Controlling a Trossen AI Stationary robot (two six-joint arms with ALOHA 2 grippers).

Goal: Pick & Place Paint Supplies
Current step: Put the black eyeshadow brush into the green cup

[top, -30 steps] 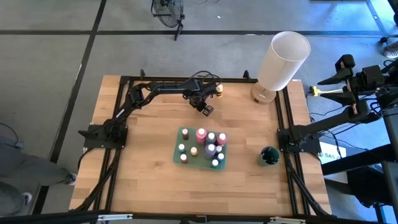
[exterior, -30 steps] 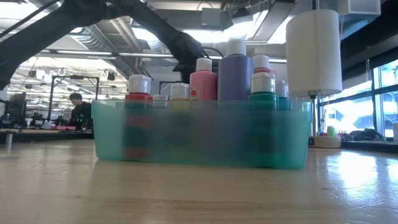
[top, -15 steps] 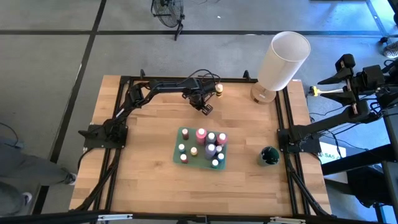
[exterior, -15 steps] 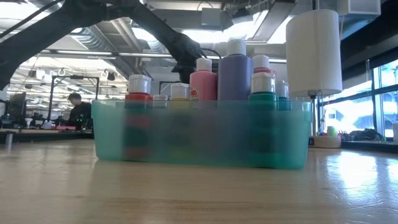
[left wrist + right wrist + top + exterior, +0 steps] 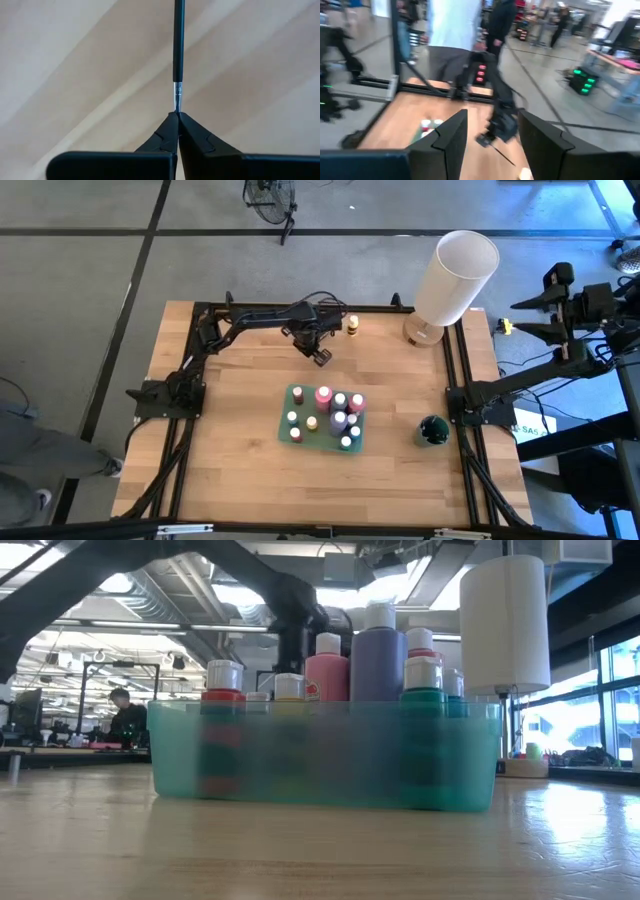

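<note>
Left gripper (image 5: 177,116) closed fully over last second, fingertips meeting on metal ferrule end of thin dark-handled brush (image 5: 178,45). In high view left gripper (image 5: 320,357) moved slightly toward 12 o'clock edge of table (image 5: 240,460), well apart from green tray (image 5: 298,436) of paint bottles (image 5: 324,396) near centre. Judgement: brush grasped, raise it next; pinch near tip looked slender, slip possible. Right gripper (image 5: 490,131) half open, empty, parked off table at 2 o'clock.

Left pincer (image 5: 178,116) pinched closed, arm stretched over the table's far side; right pincer (image 5: 489,131) parted, raised off-table.
</note>
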